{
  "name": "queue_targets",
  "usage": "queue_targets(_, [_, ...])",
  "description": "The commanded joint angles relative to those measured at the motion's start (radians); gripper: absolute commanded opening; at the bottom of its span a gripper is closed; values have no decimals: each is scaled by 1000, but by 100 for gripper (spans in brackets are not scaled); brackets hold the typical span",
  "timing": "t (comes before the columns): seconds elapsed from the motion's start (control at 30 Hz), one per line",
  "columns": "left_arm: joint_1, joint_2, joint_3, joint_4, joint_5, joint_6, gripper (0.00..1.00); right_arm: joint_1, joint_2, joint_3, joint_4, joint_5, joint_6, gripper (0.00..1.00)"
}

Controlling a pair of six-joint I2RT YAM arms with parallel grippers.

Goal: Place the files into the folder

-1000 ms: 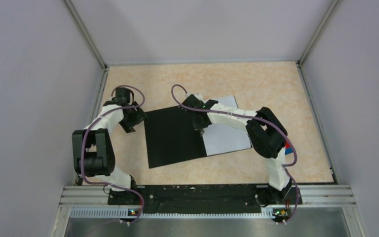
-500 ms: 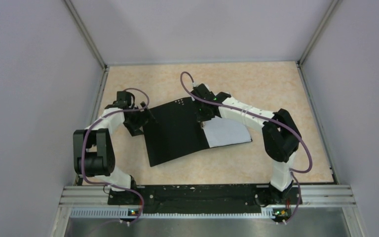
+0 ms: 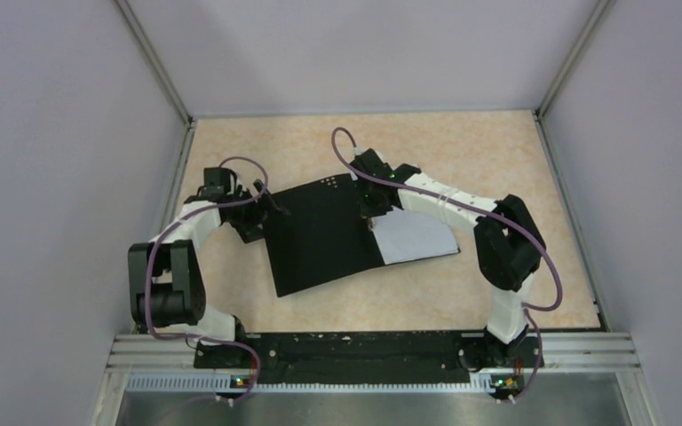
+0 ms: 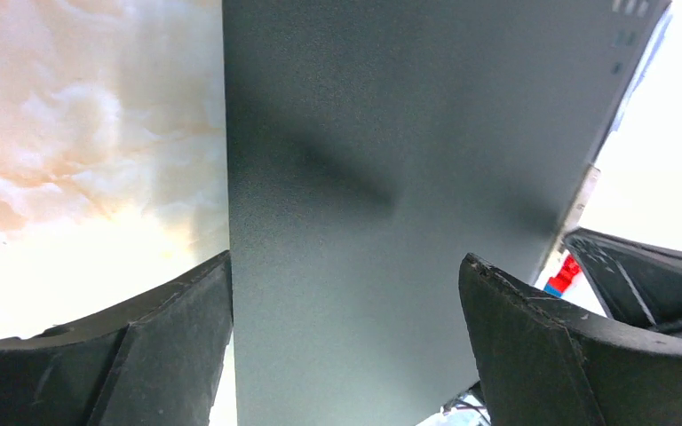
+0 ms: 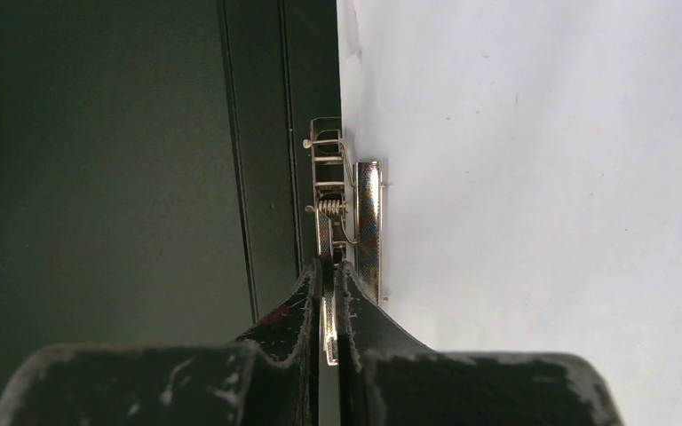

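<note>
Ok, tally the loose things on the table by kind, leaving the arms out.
folder: 1
stack of white files: 1
red-and-blue toy block: 1
Total: 3

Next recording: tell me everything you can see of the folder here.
The folder is open, its spine lifted off the table, matte black inside facing up. White paper sheets cover its right half. A shiny metal clip sits at the spine, pinched by the shut right gripper. Its left cover's edge sits between the fingers of the open left gripper.
</note>
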Motion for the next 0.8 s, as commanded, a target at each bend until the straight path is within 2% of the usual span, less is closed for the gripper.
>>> queue_targets(0.0, [-5, -70, 43, 27, 120, -33, 95, 6, -31, -11, 86, -48, 26, 0])
queue_targets(0.23, [-4, -65, 140, 17, 190, -48, 94, 7, 19, -89, 233, -196, 99, 0])
queue_targets(0.37, [-6, -33, 217, -4, 217, -48, 94, 7, 52, -107, 289, -231, 142, 0])
queue_targets(0.53, [-20, -6, 331, -89, 193, -6, 94, 12, 58, -113, 331, -249, 185, 12])
queue_targets(0.77, [-91, 9, 406, -127, 168, 5, 93, -28, -56, -176, 315, -132, 210, 27])
